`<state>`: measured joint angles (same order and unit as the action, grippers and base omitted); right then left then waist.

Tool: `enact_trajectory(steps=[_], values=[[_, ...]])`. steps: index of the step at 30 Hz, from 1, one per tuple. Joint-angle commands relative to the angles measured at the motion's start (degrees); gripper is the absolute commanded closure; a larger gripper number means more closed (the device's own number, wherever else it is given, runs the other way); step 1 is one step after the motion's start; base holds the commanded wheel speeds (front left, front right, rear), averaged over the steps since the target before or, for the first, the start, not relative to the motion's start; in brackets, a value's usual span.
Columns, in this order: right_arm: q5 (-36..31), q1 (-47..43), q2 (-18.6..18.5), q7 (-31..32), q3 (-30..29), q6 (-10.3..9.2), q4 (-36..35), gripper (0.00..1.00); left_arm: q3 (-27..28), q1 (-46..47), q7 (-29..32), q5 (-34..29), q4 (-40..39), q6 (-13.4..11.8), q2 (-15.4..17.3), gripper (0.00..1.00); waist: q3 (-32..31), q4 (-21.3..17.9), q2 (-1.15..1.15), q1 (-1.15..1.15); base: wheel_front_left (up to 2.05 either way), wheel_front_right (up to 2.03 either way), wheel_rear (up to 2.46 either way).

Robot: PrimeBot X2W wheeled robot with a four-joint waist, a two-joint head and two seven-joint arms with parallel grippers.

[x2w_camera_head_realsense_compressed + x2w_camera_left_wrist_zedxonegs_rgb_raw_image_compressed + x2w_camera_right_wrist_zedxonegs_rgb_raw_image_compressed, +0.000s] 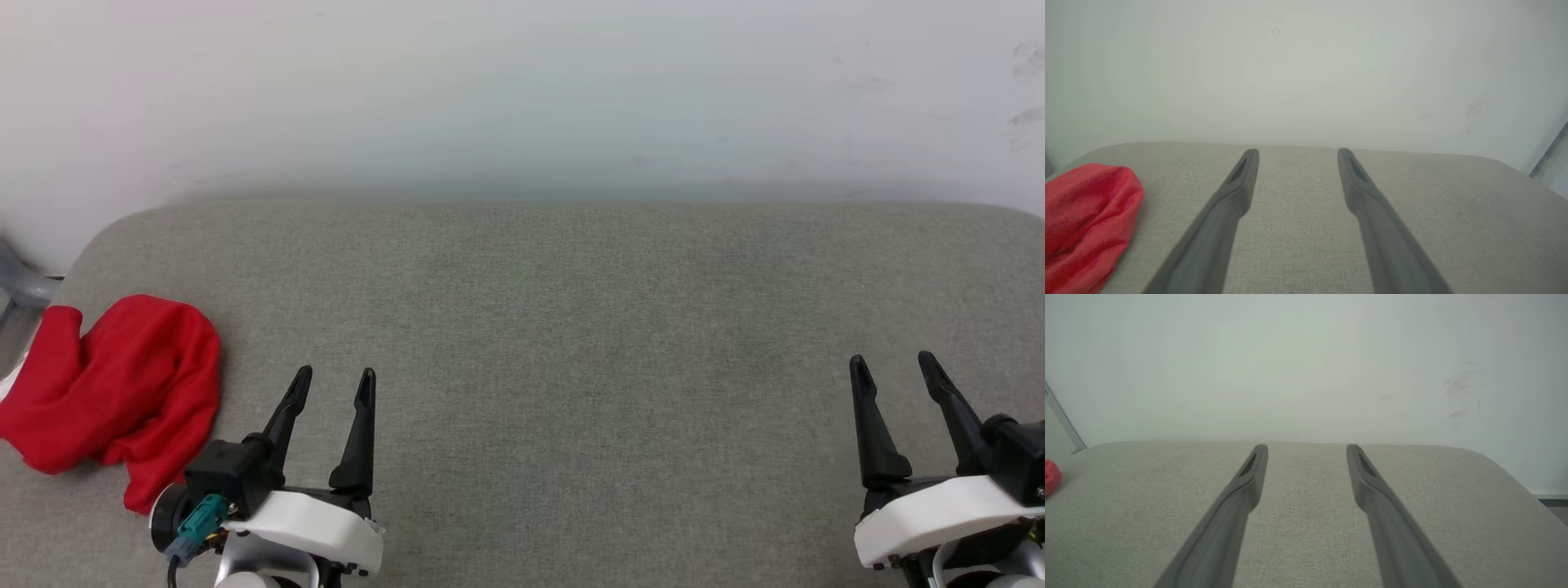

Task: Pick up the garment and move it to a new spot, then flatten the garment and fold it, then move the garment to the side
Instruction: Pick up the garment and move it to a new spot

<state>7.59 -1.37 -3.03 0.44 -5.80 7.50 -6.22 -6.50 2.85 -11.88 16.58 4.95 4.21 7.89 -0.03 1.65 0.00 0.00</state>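
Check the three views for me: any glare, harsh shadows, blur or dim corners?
Head view: even, soft light, no glare; the garment is sharp, casting only a faint shadow on the grey surface. Left wrist view: the left gripper is soft near the lens, the garment looks washed-out, corners dim. Right wrist view: the right gripper likewise soft; wall scuffs are legible.

The table [571,327] was covered in matt grey-green woven cloth with a fine, slightly rough weave. At the table's left end the garment [114,392] was soft, matt red cloth, a little fuzzy. Behind the table the wall [522,90] looked smooth, matt and painted, with faint scuffs. Over the table's near edge, the left gripper [335,373] and right gripper [891,359] had matt dark plastic-looking fingers [357,441] and smooth white shells [314,518] with a slight sheen.
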Motion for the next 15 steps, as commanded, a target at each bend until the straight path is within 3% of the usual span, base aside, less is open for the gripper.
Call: enact_trajectory(steps=[1,15], values=[[-0.7,0.1,0.2,-0.4,0.1,-0.02,-0.9,0.0,0.4,0.4,-0.6,-1.0,-0.2,-0.1,-0.2,0.0,0.0,0.8,0.0,0.0,0.0,0.0,0.0],[-2.5,0.9,0.2,-1.2,1.8,-0.02,-1.3,0.0,4.5,2.1,-2.1,-4.1,1.7,-0.3,-1.3,0.0,1.1,11.5,0.0,0.0,0.0,0.0,0.0]])
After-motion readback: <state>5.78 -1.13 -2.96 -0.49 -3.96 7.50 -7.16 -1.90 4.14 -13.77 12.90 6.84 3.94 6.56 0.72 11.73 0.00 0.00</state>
